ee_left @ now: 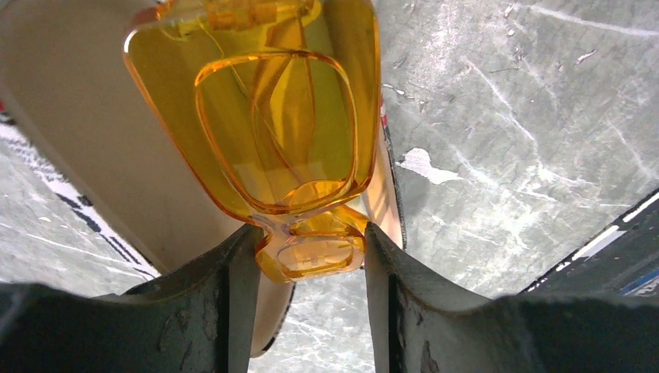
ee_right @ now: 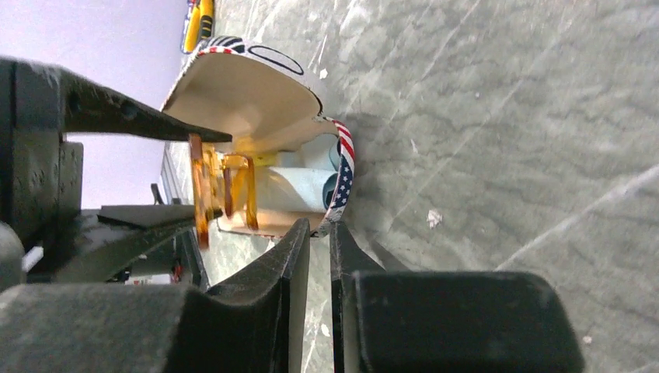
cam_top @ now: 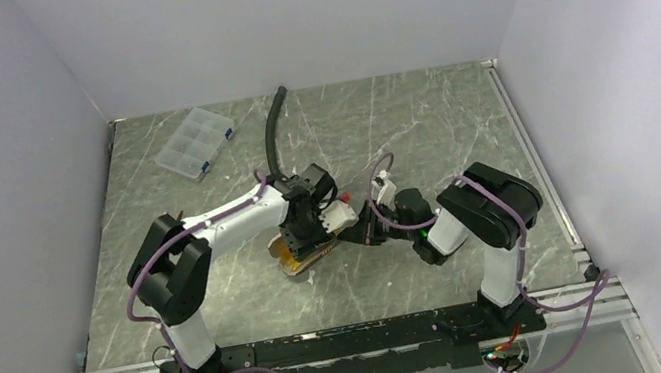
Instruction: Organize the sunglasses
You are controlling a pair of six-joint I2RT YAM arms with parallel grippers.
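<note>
The sunglasses (ee_left: 280, 132) are folded, with amber lenses. My left gripper (ee_left: 311, 233) is shut on their folded end and holds them in the open mouth of the pouch (ee_left: 85, 132), which has a beige inside and a flag-print rim. My right gripper (ee_right: 320, 225) is shut on the pouch's rim (ee_right: 342, 167) and keeps it open. In the right wrist view the sunglasses (ee_right: 225, 190) sit at the pouch mouth, with a light-blue cloth (ee_right: 299, 186) inside. From above, both grippers (cam_top: 309, 236) (cam_top: 364, 227) meet over the pouch (cam_top: 285, 253) at the table's middle.
A clear plastic compartment box (cam_top: 193, 141) lies at the back left. A black hose (cam_top: 274, 130) runs from the back toward the left arm. A metal rail (cam_top: 529, 153) lines the table's right edge. Walls enclose three sides.
</note>
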